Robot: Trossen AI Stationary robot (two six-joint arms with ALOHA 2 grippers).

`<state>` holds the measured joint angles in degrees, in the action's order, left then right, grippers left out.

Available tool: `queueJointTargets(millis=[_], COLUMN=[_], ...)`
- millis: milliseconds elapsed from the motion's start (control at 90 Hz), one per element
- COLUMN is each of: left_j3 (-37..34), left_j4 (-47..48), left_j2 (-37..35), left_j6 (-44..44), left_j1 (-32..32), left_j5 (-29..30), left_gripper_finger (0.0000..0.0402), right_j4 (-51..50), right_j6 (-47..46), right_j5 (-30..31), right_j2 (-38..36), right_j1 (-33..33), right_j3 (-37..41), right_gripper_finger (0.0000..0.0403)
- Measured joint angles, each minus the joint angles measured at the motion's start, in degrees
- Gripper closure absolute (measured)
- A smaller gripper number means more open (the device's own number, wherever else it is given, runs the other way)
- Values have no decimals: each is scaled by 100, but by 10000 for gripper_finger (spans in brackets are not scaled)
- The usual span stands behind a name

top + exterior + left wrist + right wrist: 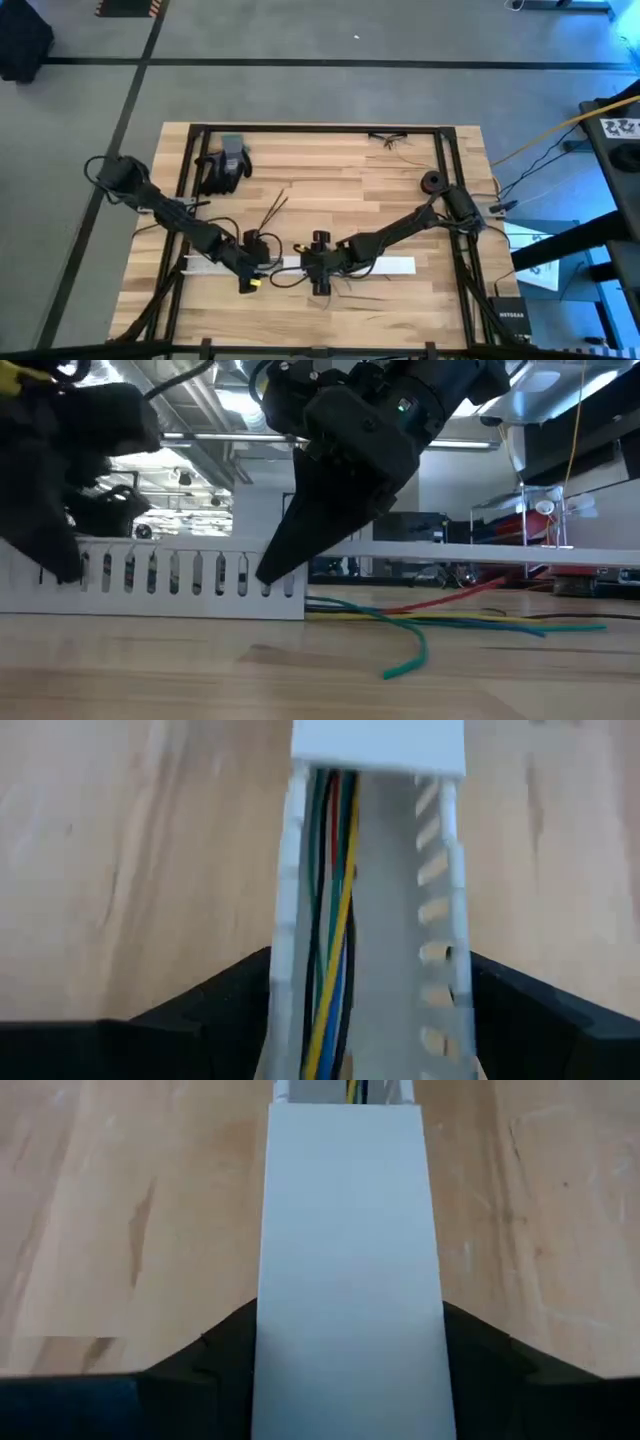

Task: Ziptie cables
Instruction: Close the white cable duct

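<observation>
On the wooden surface a long white slotted channel lies crosswise toward the six o'clock side, and both arms meet over it. The left gripper sits well in from the channel's nine o'clock end, its fingers straddling the open trough on both outer walls, so it is closed on the channel. In the left wrist view the cables run lengthwise inside the trough: green, red, yellow, blue and dark strands bunched against one slotted wall and passing under a flat white cover farther along.

The right gripper stands near the channel's middle, just beside the left one. Its wrist view shows its fingers flanking the cover, touching both edges, so it grips that covered stretch; cables show just past the cover's far edge.

The low view shows loose cables trailing out of the channel's end across the surface, a green one curling at its tip.

At eleven o'clock on the surface lies a dark glove. A small black roll rests near two o'clock.
</observation>
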<state>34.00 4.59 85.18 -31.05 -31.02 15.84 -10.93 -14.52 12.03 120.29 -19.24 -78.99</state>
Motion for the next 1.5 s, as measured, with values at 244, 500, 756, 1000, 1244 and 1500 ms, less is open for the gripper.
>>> queueJointTargets(millis=[244, 500, 756, 1000, 1244, 1500], left_j3=[-14, 6, -5, -7, 2, 10], left_j4=[-744, -895, -1023, -1048, -1192, -1167], left_j2=[460, 628, 639, 643, 650, 634], left_j6=[640, 708, 744, 802, 847, 922], left_j1=[471, 633, 634, 630, 622, 629], left_j5=[-162, -283, -277, -295, -189, -200], left_gripper_finger=[159, 163, 163, 164, 165, 164], right_j4=[-357, -472, -258, -108, -953, -1175], right_j6=[-49, -82, -151, -125, -21, -187], right_j5=[17, -154, -246, -353, -51, 25], right_j2=[-43, -57, -33, -4, -2, -2], right_j1=[22, 26, 61, 126, 126, 122], right_j3=[-1, -12, 12, 14, -254, -331], right_gripper_finger=[175, 175, 175, 175, 175, 175])
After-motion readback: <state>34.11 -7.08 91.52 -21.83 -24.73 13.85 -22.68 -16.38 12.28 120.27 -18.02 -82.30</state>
